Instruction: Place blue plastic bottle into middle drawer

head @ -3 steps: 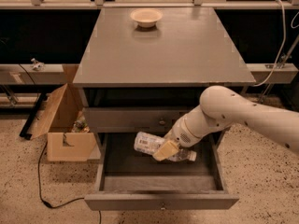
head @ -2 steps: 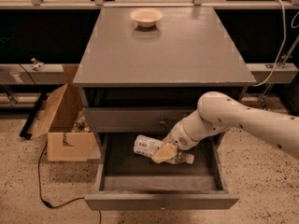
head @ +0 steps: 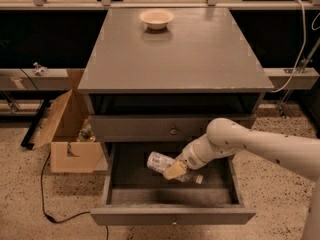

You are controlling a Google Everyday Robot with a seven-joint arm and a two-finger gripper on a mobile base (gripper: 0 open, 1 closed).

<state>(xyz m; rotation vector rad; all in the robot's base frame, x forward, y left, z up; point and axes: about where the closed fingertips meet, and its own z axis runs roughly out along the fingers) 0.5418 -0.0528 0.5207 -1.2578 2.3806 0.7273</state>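
Note:
The middle drawer (head: pixel 172 216) is pulled open at the bottom of the grey cabinet. My gripper (head: pixel 175 171) reaches into it from the right, its tan fingers (head: pixel 173 172) closed on the blue plastic bottle (head: pixel 159 161). The bottle lies on its side with its pale label to the left, low over the drawer floor near the back. Whether it touches the floor I cannot tell.
The upper drawer (head: pixel 173 131) with a brassy knob is shut. A cream bowl (head: pixel 156 18) sits at the back of the cabinet top (head: pixel 175 59). An open cardboard box (head: pixel 70 139) stands on the floor to the left, with a black cable (head: pixel 55 215) by it.
My gripper and the bottle have moved lower into the drawer and slightly forward. The arm has dropped with them.

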